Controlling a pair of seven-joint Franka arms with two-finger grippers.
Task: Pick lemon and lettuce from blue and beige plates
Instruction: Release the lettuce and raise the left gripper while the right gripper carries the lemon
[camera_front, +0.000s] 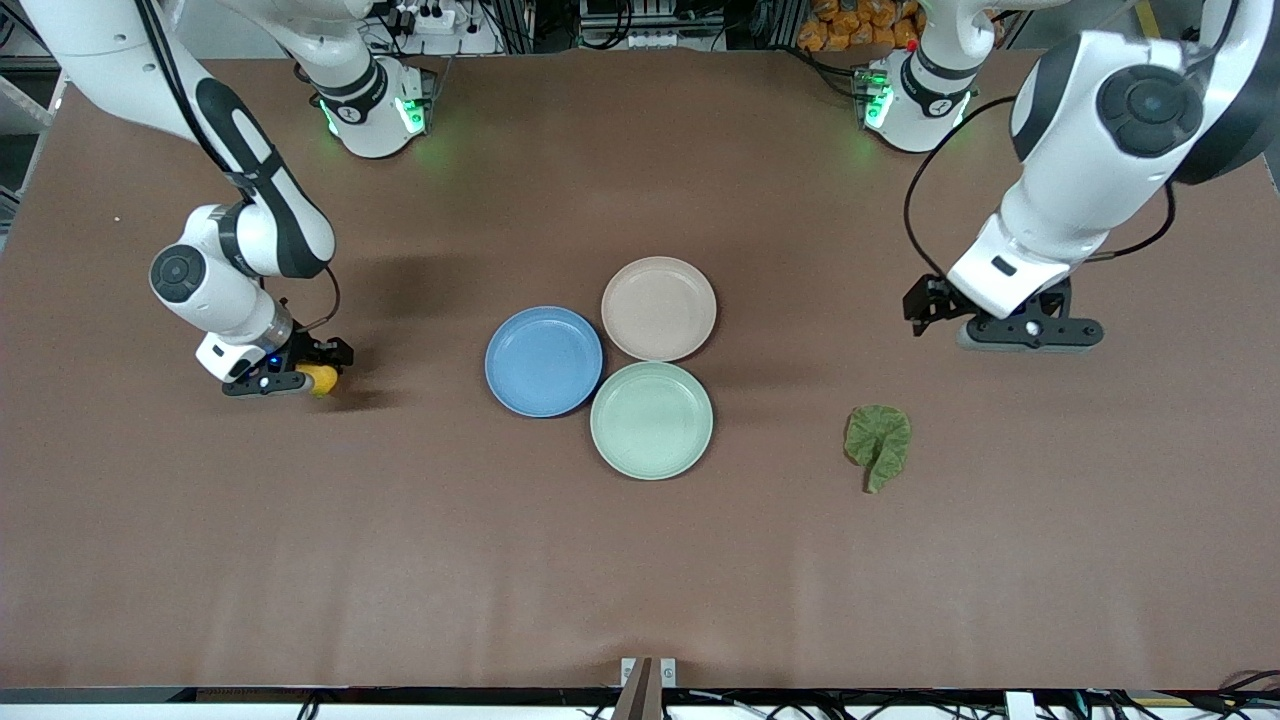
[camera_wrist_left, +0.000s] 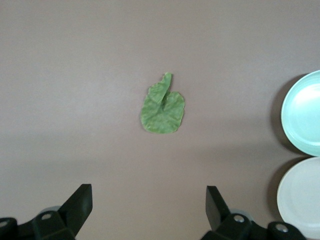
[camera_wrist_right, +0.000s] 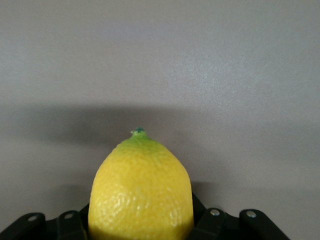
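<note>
I see the brown table with three plates clustered at its middle: the blue plate, the beige plate and a mint-green plate, all touching or nearly so, and all bare. My left gripper hangs high toward the left arm's end of the table, fingers spread wide and holding nothing. The lettuce lies flat on the table, nearer the front camera than that gripper and well apart from the plates. My right gripper sits low toward the right arm's end, fingers clamped on the lemon, whose pointed end pokes out past them.

My worry is the lemon: it is oval, so it may roll off once I let go. The thin leaf could also slide on the table if I ever regrasp it.
</note>
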